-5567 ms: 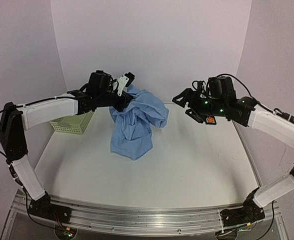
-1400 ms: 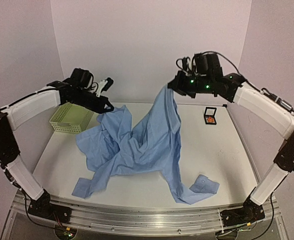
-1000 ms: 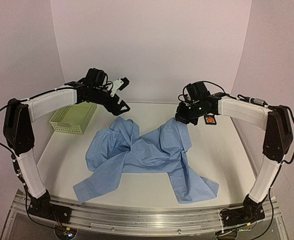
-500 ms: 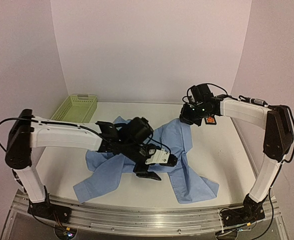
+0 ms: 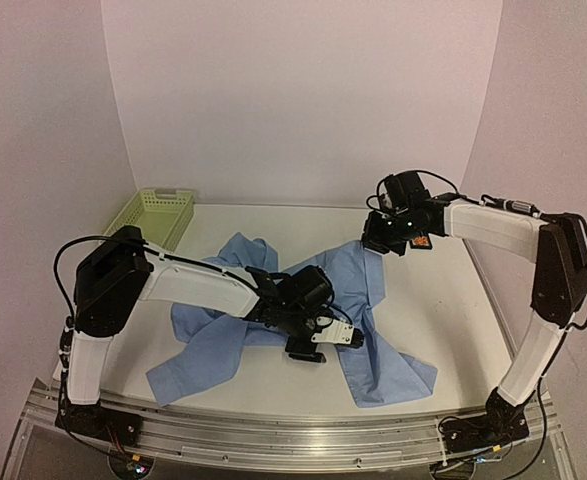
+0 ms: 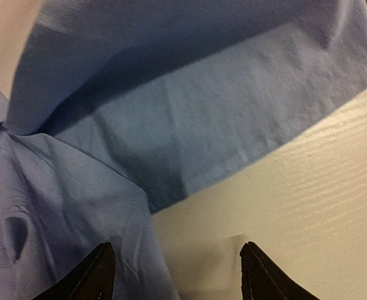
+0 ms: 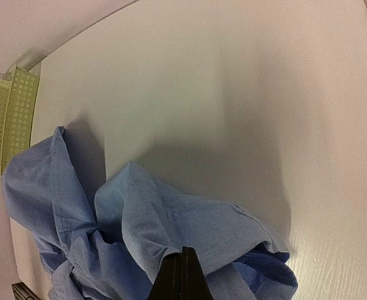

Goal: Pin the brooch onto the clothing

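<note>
The clothing [image 5: 273,310], a light blue shirt, lies spread and wrinkled across the middle of the table. My right gripper [image 5: 378,243] is shut on a fold at the clothing's far right edge; the right wrist view shows cloth [image 7: 170,219] bunched at the closed tips [image 7: 184,251]. My left gripper [image 5: 328,345] hangs low over the clothing's front hem. It is open, one tip over cloth [image 6: 77,206] and the other over bare table, nothing between them. A speck of orange, the brooch [image 5: 420,241], shows in a small black box behind the right wrist, mostly hidden.
A pale green basket [image 5: 158,212] stands at the back left corner, and its rim also appears in the right wrist view [image 7: 8,112]. One sleeve trails toward the front left [image 5: 173,375] and a shirt tail toward the front right [image 5: 398,375].
The left arm swung from the back left down to the front middle, low over the shirt, its jaws narrowing somewhat. The right gripper stays shut on the shirt edge, barely shifting.
</note>
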{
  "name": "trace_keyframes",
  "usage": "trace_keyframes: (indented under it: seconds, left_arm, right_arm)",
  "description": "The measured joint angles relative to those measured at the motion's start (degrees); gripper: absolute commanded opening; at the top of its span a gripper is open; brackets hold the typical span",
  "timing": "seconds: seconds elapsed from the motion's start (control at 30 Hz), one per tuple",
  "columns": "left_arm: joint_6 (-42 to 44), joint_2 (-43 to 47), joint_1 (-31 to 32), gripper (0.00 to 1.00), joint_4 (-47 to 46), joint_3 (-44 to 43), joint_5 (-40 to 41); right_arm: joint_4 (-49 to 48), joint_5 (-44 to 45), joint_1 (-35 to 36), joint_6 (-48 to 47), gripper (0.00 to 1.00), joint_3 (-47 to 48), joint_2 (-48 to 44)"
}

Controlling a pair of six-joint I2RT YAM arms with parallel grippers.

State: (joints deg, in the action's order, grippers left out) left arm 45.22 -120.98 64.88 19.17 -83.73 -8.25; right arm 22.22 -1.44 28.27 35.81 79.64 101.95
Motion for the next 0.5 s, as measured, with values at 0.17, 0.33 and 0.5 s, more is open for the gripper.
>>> trace_keyframes:
  seconds: [0.17, 0.33, 0.5]
  left_arm:
    - [0.7, -0.9, -0.1, 0.59, -1.5, -2.1, 2.0]
    - [2.6, -2.3, -0.4, 0.56, -1.2, -2.2, 3.0]
    - [3.8, -3.3, -1.3, 0.25, -1.7, -2.7, 4.1]
  right_arm:
    - [-0.1, 0.3, 0.0, -0.5, 0.0, -1.0, -1.8]
    - [-0.1, 1.0, 0.0, -1.1, 0.0, -1.7, -3.2]
    - [-0.1, 1.9, 0.0, -1.4, 0.0, -1.9, -3.7]
